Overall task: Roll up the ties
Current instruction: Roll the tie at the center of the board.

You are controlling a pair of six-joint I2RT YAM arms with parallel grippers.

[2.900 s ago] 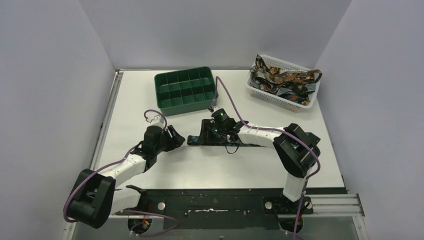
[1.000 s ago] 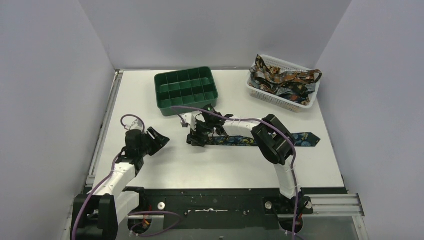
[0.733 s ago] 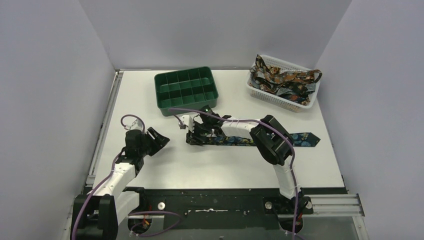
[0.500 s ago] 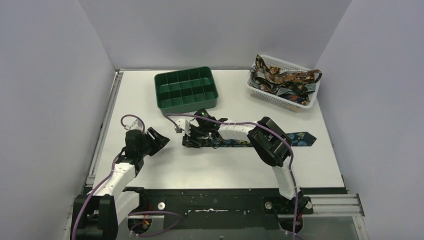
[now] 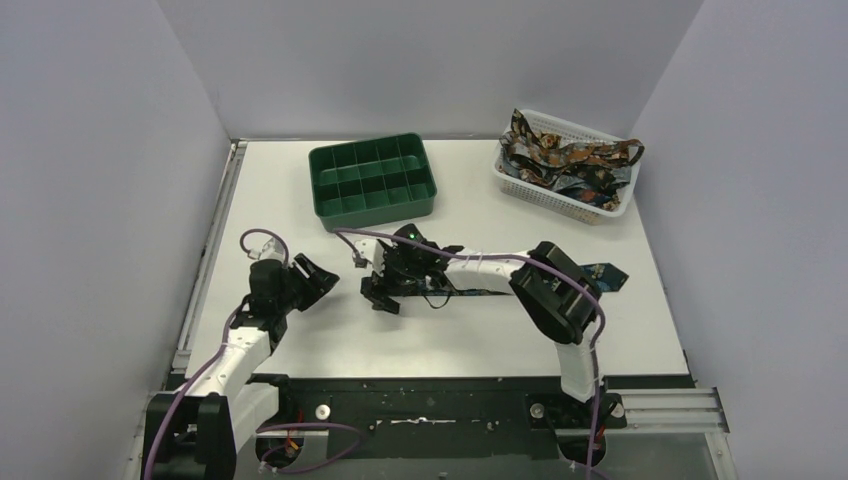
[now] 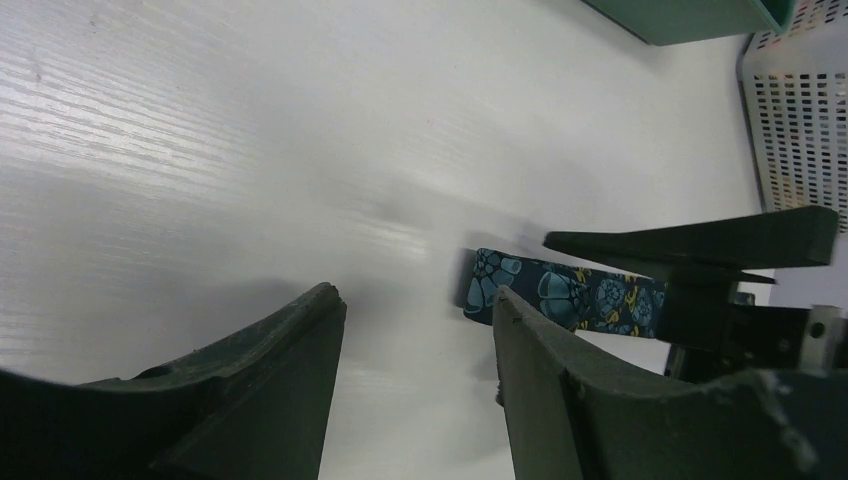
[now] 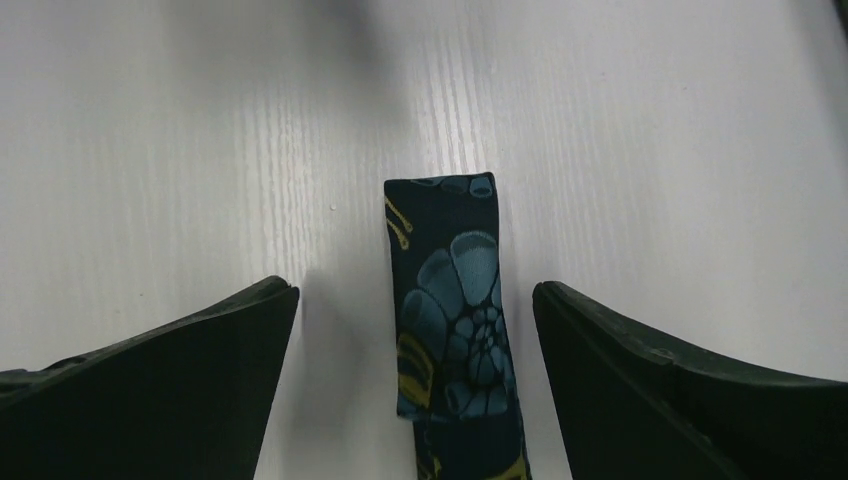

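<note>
Before the green tray (image 5: 375, 208), the right gripper (image 7: 412, 290) stood released, jaws wide astride the tie (image 7: 455, 330); off the tray's near-left corner, the left gripper (image 6: 417, 298) hung half-open, empty.

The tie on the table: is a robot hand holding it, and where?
No, nothing is held. The tie lies flat, and the right gripper stands open on either side of its end without touching. The left gripper is open and empty too.

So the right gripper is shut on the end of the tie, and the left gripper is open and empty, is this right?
Not quite: the right gripper is open. The right wrist view shows its fingers wide apart, with the end of the tie lying flat between them, untouched. The left gripper is indeed open and empty.
</note>
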